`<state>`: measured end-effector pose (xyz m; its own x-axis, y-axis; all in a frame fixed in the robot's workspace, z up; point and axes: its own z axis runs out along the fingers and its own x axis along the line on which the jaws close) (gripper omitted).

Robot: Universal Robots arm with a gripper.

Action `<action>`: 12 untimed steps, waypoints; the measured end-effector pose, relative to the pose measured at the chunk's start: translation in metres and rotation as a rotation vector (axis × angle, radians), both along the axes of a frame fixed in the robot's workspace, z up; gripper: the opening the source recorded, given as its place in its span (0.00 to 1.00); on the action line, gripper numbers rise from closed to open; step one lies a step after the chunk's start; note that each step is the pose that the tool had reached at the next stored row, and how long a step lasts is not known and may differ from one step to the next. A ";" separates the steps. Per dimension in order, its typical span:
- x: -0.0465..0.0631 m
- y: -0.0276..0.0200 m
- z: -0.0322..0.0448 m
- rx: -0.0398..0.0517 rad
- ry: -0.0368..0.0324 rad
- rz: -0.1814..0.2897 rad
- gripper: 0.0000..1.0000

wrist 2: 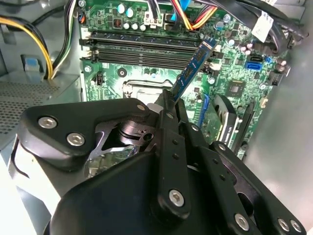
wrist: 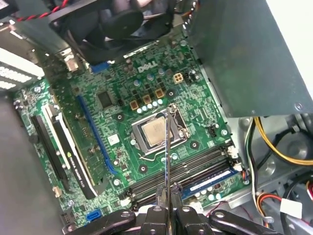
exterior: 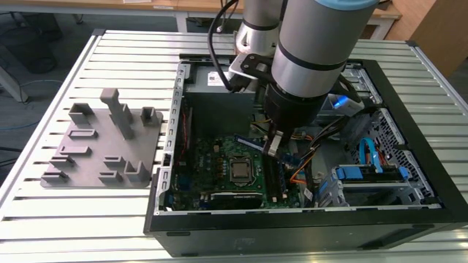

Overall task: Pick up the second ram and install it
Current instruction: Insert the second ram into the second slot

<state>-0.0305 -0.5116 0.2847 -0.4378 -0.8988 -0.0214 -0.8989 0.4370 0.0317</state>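
As seen in the exterior view, surface: slatted metal table (exterior: 73, 219), pale, ridges running across.
Room: wooden desk (exterior: 146, 6) behind the table, grey floor beside it.
On the table: grey fixture block (exterior: 87, 159) with upright posts, toward the exterior view's left; black case (exterior: 292, 241) lying open side up, just beside the block.
Inside the case: green board (exterior: 219, 159) with a CPU socket (wrist: 155, 133) near its middle; black fan (wrist: 122, 22) and grey metal box (wrist: 244, 54) along one edge; dark card (wrist: 68, 147) standing in a long connector; blue drive cage (exterior: 365, 175) toward the exterior view's right.
In the way: yellow and orange wires (wrist 2: 195, 14) bunched just past the slots (wrist 2: 142, 46); arm (exterior: 314, 44) reaching down into the case, hiding part of the board in the exterior view.
Slots: long, black, side by side next to the socket; a seated stick (wrist: 210, 180), blue, in the one farthest from the socket.
Ram (wrist 2: 190, 71) (wrist: 167, 147): slim blue stick, small parts in a row along one face; edge-on as a thin line in the first wrist view.
Ram's place: in the gripper (wrist 2: 168, 100), above the board, tilted, crosswise to the slots, in none of them.
Fingers (wrist: 185, 218): drawn narrow, clamped on the ram's middle, one on each face.
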 end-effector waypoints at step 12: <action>0.000 0.0000 -0.0004 -0.0002 0.0000 -0.118 0.14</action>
